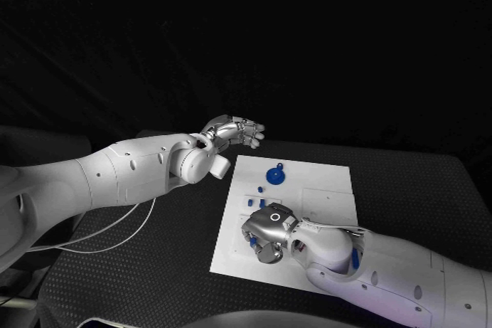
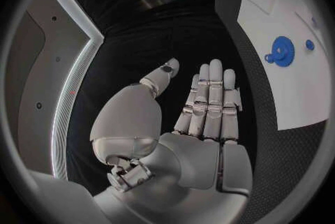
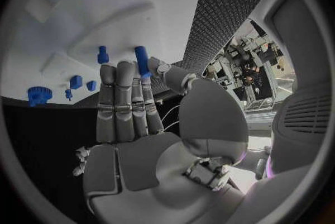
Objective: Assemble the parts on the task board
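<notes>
Task early: blue gear [image 1: 275, 176] seated near board [image 1: 318, 182] far edge, small pegs [image 1: 257, 200] loose. Right hand [image 1: 269, 235] pinches blue peg [image 3: 142, 60]. Left hand [image 1: 234, 132] released, off board.

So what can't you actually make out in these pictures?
- Head view: the right hand covers the near part of the board; what lies under it is hidden.
- Right wrist view: a blue peg stands at the fingertips; whether it is pinched or only touched is unclear.
- Head view: the small parts are too small to identify.
- Left wrist view: the frame cuts off the board beyond the gear.
</notes>
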